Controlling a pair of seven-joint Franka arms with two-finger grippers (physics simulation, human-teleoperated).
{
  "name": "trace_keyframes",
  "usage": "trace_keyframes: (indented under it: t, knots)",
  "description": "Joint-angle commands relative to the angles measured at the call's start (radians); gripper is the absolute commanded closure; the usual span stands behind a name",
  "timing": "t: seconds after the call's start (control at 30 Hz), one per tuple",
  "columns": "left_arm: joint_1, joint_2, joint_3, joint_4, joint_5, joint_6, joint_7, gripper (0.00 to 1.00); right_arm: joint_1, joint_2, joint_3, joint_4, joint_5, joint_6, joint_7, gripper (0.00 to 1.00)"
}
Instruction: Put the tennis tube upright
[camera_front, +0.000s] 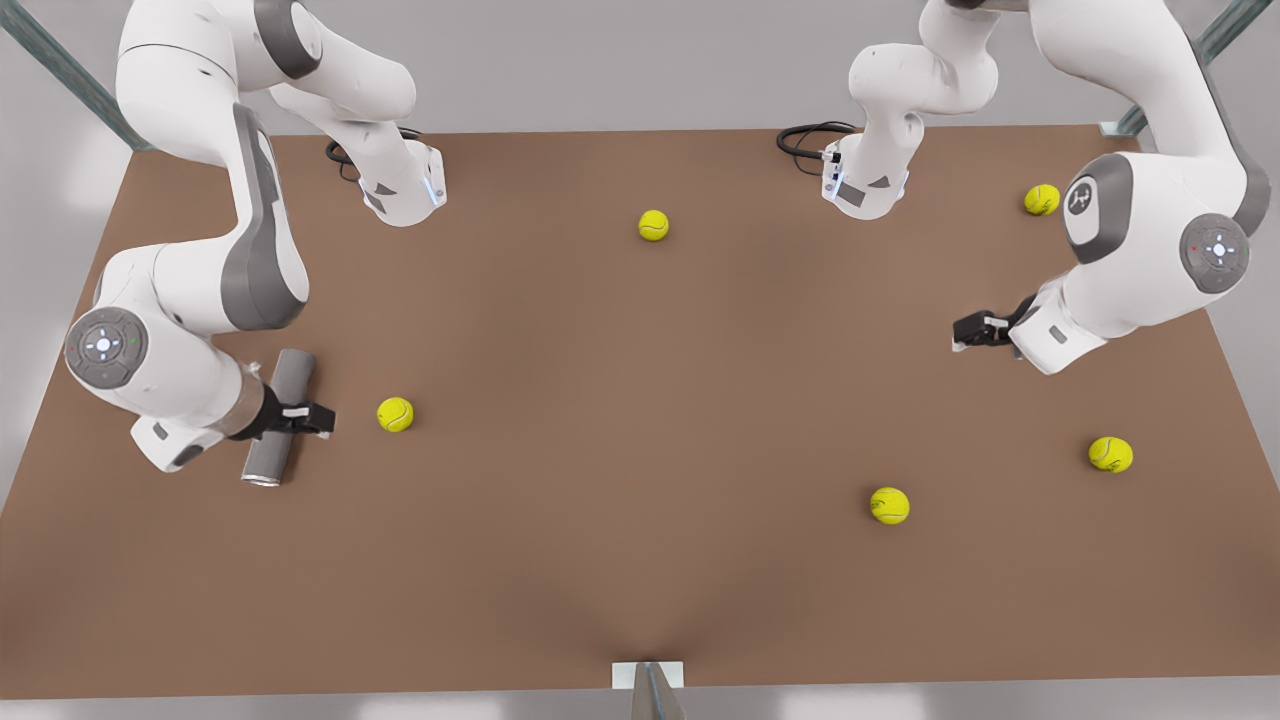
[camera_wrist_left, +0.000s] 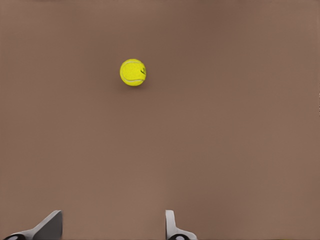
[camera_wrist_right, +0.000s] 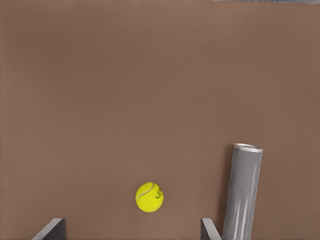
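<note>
Tube (camera_front: 277, 420) lying flat, ungripped.
Right gripper (camera_front: 318, 418) spread wide, empty, tube outside its finger; closing here I'd leave it lying there. Left gripper (camera_front: 965, 330) waits, agape.

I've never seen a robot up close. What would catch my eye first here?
Two big white arms lean over a brown table dotted with five yellow-green tennis balls. At the front view's left, the right gripper, open, sits by a grey tennis tube lying on its side. At the front view's right, the left gripper waits open above bare table.
</note>
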Motion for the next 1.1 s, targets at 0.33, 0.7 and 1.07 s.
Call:
trace_keyframes:
  t: [0.33,0.7,1.07]
  knots:
    - [0.0,0.006,0.001,0.001,0.002,0.102,0.114,0.0,-0.052,-0.042,-0.002,-0.098,-0.008,0.132,0.057,0.0]
    - [0.0,0.012,-0.003,-0.008,0.002,0.062,0.109,0.0,-0.311,-0.183,-0.068,-0.699,0.054,0.504,-0.229,0.0]
    - [-0.002,0.024,-0.007,-0.003,0.003,0.062,0.079,0.0,-0.293,-0.042,-0.111,-0.808,-0.12,0.781,-0.218,0.0]
